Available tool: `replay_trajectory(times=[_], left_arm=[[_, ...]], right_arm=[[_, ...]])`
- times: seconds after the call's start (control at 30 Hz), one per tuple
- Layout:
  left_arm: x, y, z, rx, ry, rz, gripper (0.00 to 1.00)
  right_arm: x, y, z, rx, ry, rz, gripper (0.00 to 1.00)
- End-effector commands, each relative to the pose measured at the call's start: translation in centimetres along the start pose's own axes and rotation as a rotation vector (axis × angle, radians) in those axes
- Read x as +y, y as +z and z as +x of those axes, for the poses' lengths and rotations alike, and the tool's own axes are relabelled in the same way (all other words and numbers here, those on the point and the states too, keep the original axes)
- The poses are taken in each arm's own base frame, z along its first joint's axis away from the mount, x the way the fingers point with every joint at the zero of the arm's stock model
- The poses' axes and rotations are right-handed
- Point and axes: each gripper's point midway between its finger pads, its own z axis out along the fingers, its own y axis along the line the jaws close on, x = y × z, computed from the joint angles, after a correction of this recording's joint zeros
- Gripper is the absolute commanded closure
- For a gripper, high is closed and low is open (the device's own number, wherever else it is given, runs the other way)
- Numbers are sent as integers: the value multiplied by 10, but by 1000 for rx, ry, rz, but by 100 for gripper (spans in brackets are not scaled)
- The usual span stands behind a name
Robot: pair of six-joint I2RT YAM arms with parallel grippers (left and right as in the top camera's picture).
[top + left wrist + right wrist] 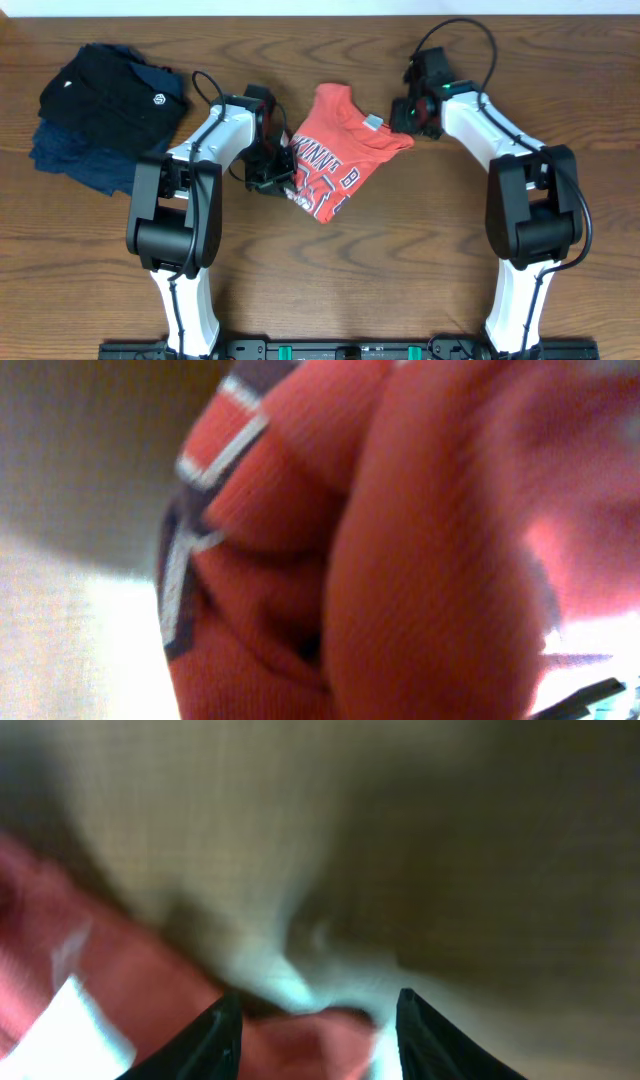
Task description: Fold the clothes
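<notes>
A coral-red T-shirt (340,140) with white-and-dark varsity lettering lies crumpled and partly folded at the table's middle. My left gripper (278,178) is at its lower-left edge. In the left wrist view bunched red cloth (400,540) fills the frame and hides the fingers; the gripper is part open, not shut on the cloth. My right gripper (408,118) is at the shirt's right sleeve edge. In the right wrist view its fingers (315,1040) stand apart with a bit of red cloth (120,980) between them, not pinched.
A pile of black (110,90) and navy-blue garments (70,155) lies at the far left of the wooden table (340,270). The right arm's cable (470,35) loops near the back edge.
</notes>
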Motion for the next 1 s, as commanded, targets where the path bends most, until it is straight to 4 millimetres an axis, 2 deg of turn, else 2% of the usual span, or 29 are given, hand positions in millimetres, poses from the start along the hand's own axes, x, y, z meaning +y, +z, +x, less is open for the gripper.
replay_trajectory(times=[0.0, 0.07, 0.17, 0.2, 0.23, 0.3, 0.37, 0.43, 0.5, 0.57, 0.7, 0.83, 0.97], left_arm=[[4, -2, 14, 21, -69, -48, 76], [1, -15, 16, -8, -57, -40, 72], [2, -43, 13, -111, -35, -57, 56], [6, -56, 10, -166, -30, -86, 35], [12, -69, 6, -222, -28, -118, 2], [21, -96, -5, -354, -22, -173, 2], [18, -122, -20, -484, 21, -165, 2], [2, -144, -36, -595, 154, -115, 2], [-24, -155, -49, -659, 312, -24, 2], [-44, -158, -58, -691, 415, 59, 2], [-65, -146, -85, -722, 495, 150, 2], [-81, -114, -109, -684, 552, 274, 2], [-85, -75, -124, -609, 546, 372, 2]], right_arm=[[3, -10, -24, -44, -16, -75, 52], [8, -23, -30, -47, -14, -95, 55], [10, -53, -36, -65, -54, -90, 57], [9, -64, -38, -75, -67, -80, 56], [6, -74, -39, -84, -68, -63, 55], [-3, -99, -40, -101, -59, -9, 52], [-9, -122, -39, -112, -52, 26, 50], [-13, -143, -35, -117, -45, 42, 48], [-15, -163, -29, -117, -39, 52, 46], [-16, -178, -23, -114, -35, 55, 45], [-20, -201, -10, -94, -23, 63, 45], [-21, -213, 6, -54, -19, 71, 44], [-24, -214, 18, -7, -13, 82, 44]])
